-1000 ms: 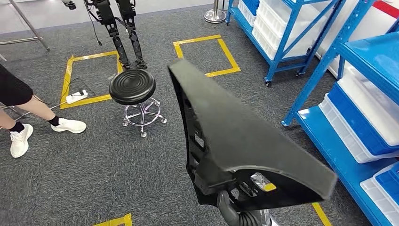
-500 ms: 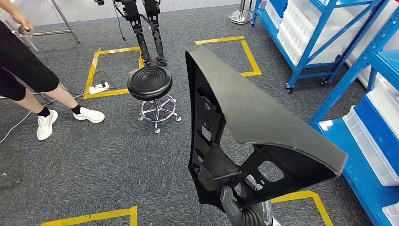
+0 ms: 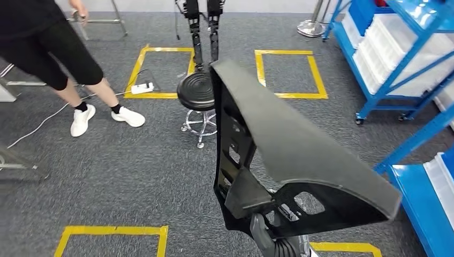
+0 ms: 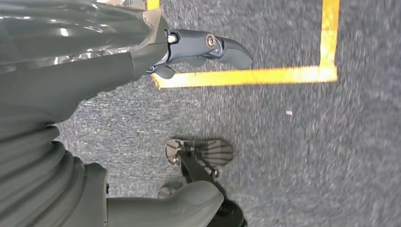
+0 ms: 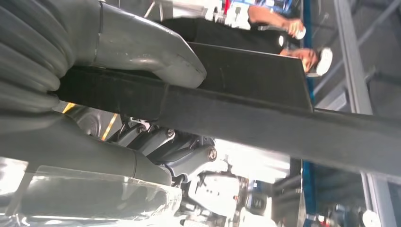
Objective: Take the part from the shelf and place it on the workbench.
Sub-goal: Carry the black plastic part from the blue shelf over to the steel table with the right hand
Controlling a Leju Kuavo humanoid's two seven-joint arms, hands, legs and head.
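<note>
A large black moulded part (image 3: 289,144), like a chair back, stands tilted in the middle of the head view. My right hand (image 3: 270,241) grips it from below at its lower bracket. In the right wrist view the thumb (image 5: 146,52) presses on one face of the part's edge (image 5: 265,118), and dark fingers (image 5: 182,153) curl against the other. My left hand (image 4: 94,71) hangs over the grey carpet, fingers (image 4: 213,47) and thumb (image 4: 189,203) apart, holding nothing.
A black round stool (image 3: 197,91) stands just behind the part. A person in black (image 3: 59,53) stands at the far left. Blue shelves with white bins (image 3: 396,64) line the right side. Yellow tape squares (image 3: 289,96) mark the carpet, and another robot's legs (image 3: 206,32) stand beyond.
The whole view has swung left, so shelves slide off to the right and the person comes further in. The part stays in my right hand at the same tilt.
</note>
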